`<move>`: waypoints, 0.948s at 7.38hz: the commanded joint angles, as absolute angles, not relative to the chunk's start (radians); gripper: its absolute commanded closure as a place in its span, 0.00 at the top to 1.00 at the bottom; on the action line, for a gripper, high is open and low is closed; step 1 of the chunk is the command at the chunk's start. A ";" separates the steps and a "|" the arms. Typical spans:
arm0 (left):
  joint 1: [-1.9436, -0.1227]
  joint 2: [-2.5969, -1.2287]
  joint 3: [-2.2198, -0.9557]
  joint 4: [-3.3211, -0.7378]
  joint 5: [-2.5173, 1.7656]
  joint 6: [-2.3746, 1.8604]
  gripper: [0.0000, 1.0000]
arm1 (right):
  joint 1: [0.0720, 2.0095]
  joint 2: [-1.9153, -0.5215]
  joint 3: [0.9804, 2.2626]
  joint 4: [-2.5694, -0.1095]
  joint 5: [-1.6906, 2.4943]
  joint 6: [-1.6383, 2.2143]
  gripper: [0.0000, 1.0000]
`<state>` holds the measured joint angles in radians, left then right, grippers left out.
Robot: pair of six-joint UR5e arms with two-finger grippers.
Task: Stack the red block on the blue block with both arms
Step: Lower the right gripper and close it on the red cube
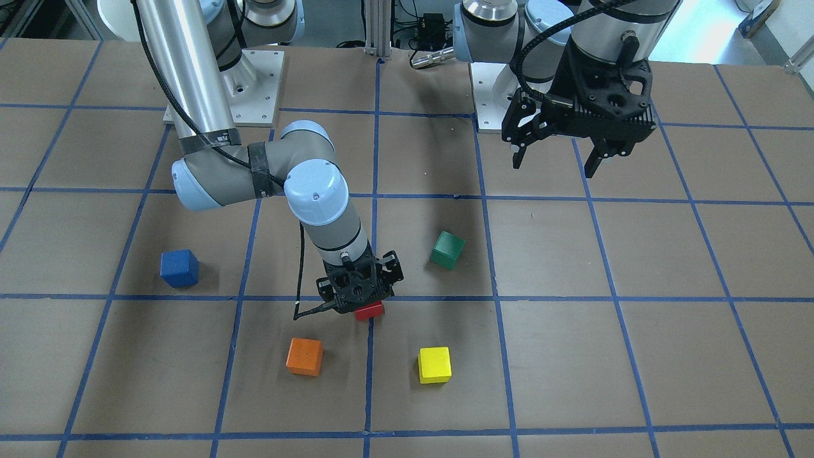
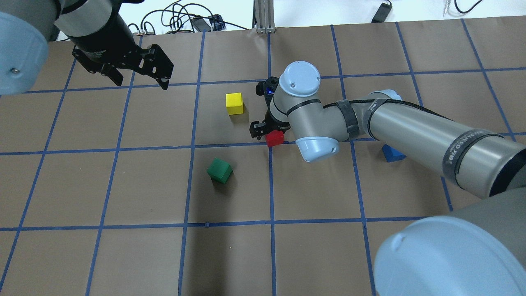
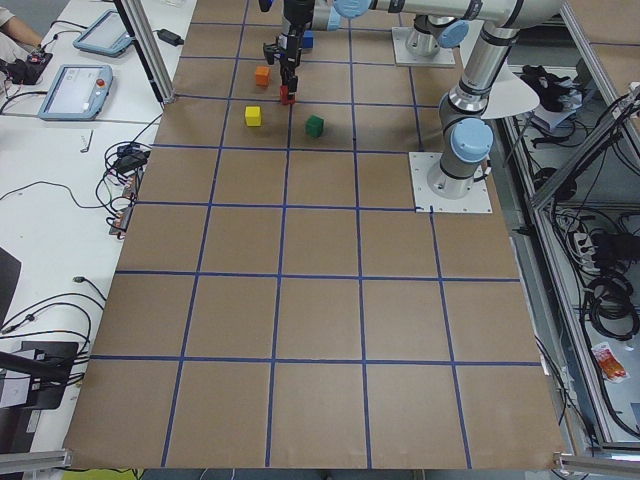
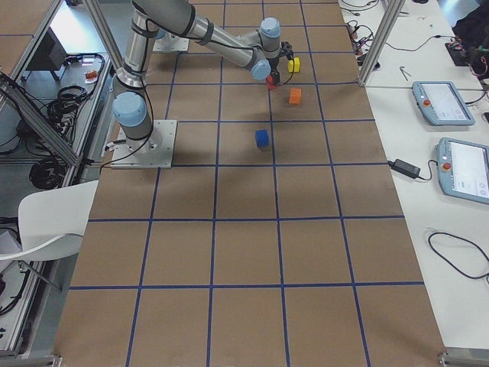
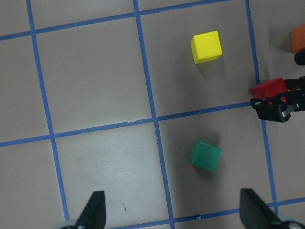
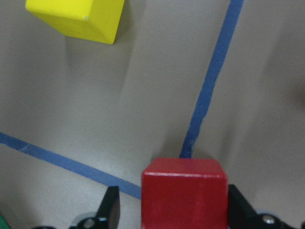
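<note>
The red block (image 1: 369, 311) sits on the table by a blue tape crossing, and also shows in the overhead view (image 2: 274, 138). My right gripper (image 1: 361, 304) is lowered over it, a finger on each side. In the right wrist view the red block (image 6: 183, 195) touches the right finger (image 6: 240, 205), with a gap to the left finger (image 6: 112, 210). The blue block (image 1: 179, 268) stands apart, partly behind my right arm in the overhead view (image 2: 392, 154). My left gripper (image 1: 553, 162) hangs open and empty, high above the table.
An orange cube (image 1: 304, 356) and a yellow cube (image 1: 435, 364) lie close to the red block. A green cube (image 1: 447, 250) sits on its other side. The table (image 1: 636, 356) is brown paper with a blue tape grid.
</note>
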<state>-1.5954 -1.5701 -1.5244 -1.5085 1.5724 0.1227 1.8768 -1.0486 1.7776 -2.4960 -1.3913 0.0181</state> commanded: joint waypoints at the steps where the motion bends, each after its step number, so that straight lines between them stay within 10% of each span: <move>1: -1.595 -1.571 -1.525 -1.508 1.571 0.123 1.00 | 1.876 -1.049 1.778 -2.490 -1.391 0.020 0.00; 7: -1.597 -1.571 -1.525 -1.506 1.572 0.123 1.00 | 1.685 -1.277 1.764 -2.064 -1.398 0.020 0.00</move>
<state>-1.5966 -1.5707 -1.5248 -1.5068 1.5713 0.1227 1.7705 -1.2126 1.7636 -2.2119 -1.4030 0.0212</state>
